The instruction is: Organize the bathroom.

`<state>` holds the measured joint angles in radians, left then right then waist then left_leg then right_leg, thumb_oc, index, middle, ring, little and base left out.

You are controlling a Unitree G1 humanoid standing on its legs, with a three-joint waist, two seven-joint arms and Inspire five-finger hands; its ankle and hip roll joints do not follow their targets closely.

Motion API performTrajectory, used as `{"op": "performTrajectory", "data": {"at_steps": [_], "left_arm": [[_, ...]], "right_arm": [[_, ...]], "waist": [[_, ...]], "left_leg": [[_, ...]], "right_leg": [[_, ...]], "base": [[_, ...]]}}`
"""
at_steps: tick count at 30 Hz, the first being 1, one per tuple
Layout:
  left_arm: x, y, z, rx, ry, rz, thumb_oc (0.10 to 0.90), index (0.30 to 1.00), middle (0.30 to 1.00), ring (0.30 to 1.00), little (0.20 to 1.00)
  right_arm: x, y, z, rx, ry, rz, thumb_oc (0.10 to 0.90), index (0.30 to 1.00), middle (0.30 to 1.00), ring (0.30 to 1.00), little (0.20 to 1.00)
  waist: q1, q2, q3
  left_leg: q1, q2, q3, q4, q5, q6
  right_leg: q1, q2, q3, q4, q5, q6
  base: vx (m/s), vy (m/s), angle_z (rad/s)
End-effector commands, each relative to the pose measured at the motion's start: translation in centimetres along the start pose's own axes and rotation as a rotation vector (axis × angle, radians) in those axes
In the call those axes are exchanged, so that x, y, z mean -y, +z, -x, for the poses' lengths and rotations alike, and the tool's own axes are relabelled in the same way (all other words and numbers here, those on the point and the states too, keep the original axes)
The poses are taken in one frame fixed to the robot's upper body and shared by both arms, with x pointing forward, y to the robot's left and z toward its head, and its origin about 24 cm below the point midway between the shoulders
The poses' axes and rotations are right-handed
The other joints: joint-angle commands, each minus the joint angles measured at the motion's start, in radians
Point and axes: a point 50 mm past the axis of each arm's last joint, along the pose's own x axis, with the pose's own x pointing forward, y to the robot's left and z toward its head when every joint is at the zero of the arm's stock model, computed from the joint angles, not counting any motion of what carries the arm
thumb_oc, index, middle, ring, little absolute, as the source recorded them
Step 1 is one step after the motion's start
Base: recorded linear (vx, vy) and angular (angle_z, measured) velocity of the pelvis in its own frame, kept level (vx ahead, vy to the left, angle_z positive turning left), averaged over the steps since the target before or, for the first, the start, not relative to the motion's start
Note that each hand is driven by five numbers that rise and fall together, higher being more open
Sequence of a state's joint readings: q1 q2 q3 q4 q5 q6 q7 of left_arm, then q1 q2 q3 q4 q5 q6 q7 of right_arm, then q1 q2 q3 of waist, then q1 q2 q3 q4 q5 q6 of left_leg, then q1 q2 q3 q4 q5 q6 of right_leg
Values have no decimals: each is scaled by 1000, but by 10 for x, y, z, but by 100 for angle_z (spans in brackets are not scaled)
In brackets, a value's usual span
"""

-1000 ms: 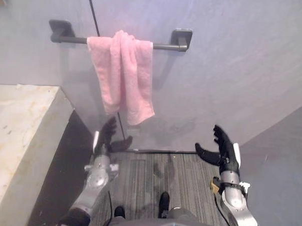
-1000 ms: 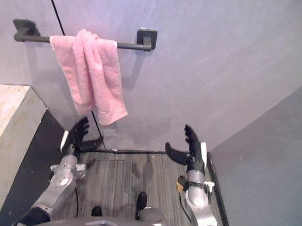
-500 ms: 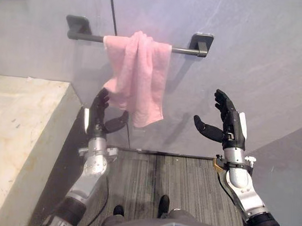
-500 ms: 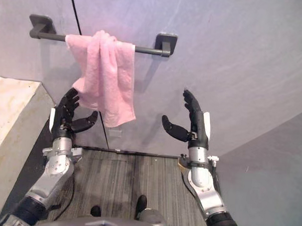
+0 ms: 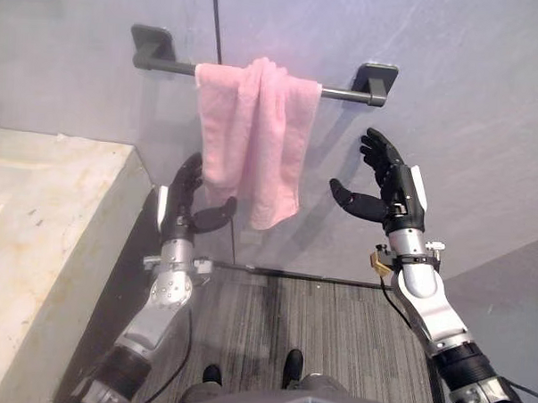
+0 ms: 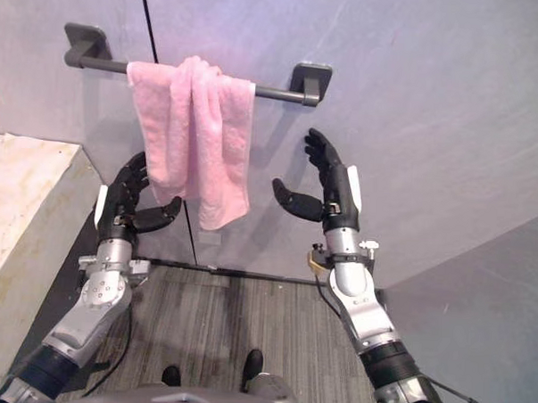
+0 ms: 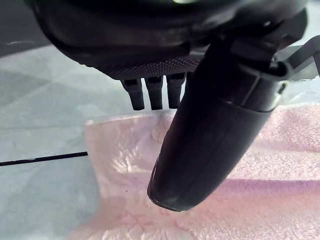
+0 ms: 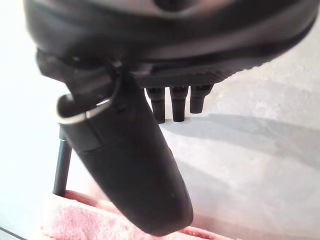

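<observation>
A pink towel hangs bunched over a dark wall-mounted towel bar, its lower edge at about mid-wall. My left hand is raised beside the towel's lower left edge, fingers straight and thumb spread, holding nothing. The left wrist view shows the towel close past my thumb. My right hand is up to the right of the towel, open with its palm turned toward the cloth, a short gap apart. In the right wrist view the towel and the bar lie beyond the thumb.
A pale stone countertop juts out at the left, its dark side panel close to my left arm. The grey wall lies straight ahead, and striped grey carpet covers the floor below.
Both hands have risen from about the towel's lower edge to towel height; the right hand moved left toward the towel. The camera turned slightly left, so the bar sits differently in the picture.
</observation>
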<state>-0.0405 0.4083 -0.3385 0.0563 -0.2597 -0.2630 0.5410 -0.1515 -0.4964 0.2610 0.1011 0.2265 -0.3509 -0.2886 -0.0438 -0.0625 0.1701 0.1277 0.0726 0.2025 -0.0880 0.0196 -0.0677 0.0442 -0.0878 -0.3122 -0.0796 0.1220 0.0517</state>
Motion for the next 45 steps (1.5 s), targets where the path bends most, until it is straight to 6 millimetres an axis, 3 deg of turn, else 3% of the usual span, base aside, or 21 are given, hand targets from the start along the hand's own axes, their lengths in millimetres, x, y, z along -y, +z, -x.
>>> {"op": "performTrajectory", "data": {"at_steps": [1, 7, 20, 24, 27, 31, 37, 45], "left_arm": [[12, 47, -23, 269, -36, 30, 800, 900, 900, 900, 900], [7, 61, -35, 306, -9, 29, 800, 900, 900, 900, 900], [10, 54, -34, 259, -17, 30, 800, 900, 900, 900, 900], [11, 53, -35, 248, -16, 32, 800, 900, 900, 900, 900], [10, 53, -34, 247, -10, 30, 800, 900, 900, 900, 900], [11, 49, -29, 230, 19, 40, 800, 900, 900, 900, 900], [11, 47, -27, 214, 28, 50, 800, 900, 900, 900, 900], [14, 45, -27, 202, 13, 48, 800, 900, 900, 900, 900]], "right_arm": [[6, 55, -40, 251, 13, -52, 800, 900, 900, 900, 900], [-2, 59, -54, 225, 96, -76, 800, 900, 900, 900, 900], [-14, 78, -67, 264, 215, -54, 800, 900, 900, 900, 900], [-14, 94, -71, 335, 191, 3, 800, 900, 900, 900, 900], [-9, 104, -69, 393, 113, 37, 800, 900, 900, 900, 900], [-7, 109, -52, 457, 0, 5, 800, 900, 900, 900, 900], [-21, 105, -36, 492, 68, 37, 800, 900, 900, 900, 900], [-27, 106, -45, 436, 215, -31, 800, 900, 900, 900, 900]], "waist": [[31, 8, -94], [44, 9, -103], [58, 2, -110], [58, 2, -109], [55, 4, -107], [38, 12, -105], [28, 17, -101], [41, 9, -103]], "left_leg": [[-13, 13, 66, 1, -51, 2], [-15, 13, 62, 1, -48, -1], [-14, 4, 62, 1, -53, 3], [-14, 2, 61, 1, -53, 4], [-13, 1, 62, 1, -54, 5], [-10, -5, 67, 1, -62, 13], [-1, -11, 77, 1, -69, 20], [0, -15, 75, 1, -71, 20]], "right_leg": [[40, -44, -37, -5, -74, 119], [48, -48, -48, -8, -75, 119], [58, -51, -55, -8, -81, 117], [60, -52, -54, -8, -82, 117], [59, -53, -52, -7, -81, 119], [55, -52, -33, -5, -83, 123], [56, -54, -23, -4, -85, 127], [60, -58, -33, -4, -85, 129]], "base": [[0, 0, 0], [28, 24, -1], [10, 15, -1], [0, 0, 0], [4, 11, 1], [6, 44, 0], [-3, 33, -2], [0, 0, 0]]}}
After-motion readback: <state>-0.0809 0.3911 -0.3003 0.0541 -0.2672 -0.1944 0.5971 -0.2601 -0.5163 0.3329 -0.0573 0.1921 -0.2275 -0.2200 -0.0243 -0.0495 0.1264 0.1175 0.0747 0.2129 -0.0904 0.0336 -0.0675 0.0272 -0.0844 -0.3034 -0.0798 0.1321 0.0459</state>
